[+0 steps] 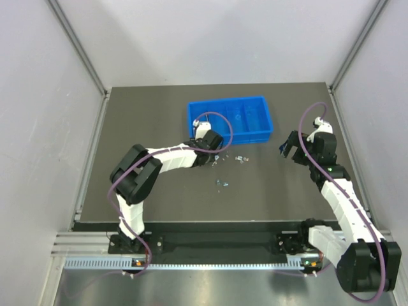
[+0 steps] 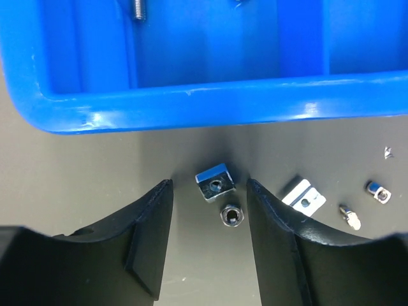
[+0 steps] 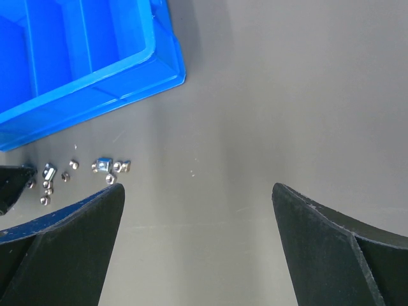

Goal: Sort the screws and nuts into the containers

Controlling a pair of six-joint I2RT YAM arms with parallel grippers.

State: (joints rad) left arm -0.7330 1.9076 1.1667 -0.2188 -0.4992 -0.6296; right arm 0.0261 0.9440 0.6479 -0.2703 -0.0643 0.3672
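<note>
Left hand (image 2: 209,191) sits low over the table (image 2: 76,166), fingers (image 2: 150,229) part-open and holding nothing; a square nut (image 2: 215,182) lies between the tips, touching neither; a small round piece (image 2: 231,215) sits just beside it, nearer the wrist, screw or nut I cannot tell; the blue tray (image 2: 191,105) is just beyond, with one screw (image 2: 138,9) inside a left compartment; more loose pieces (image 2: 304,196) lie on the table right of the fingers, outside the tray; right hand (image 3: 197,187) is wide, gripping nothing, above the table near the tray's corner, well right of the scatter.
</note>
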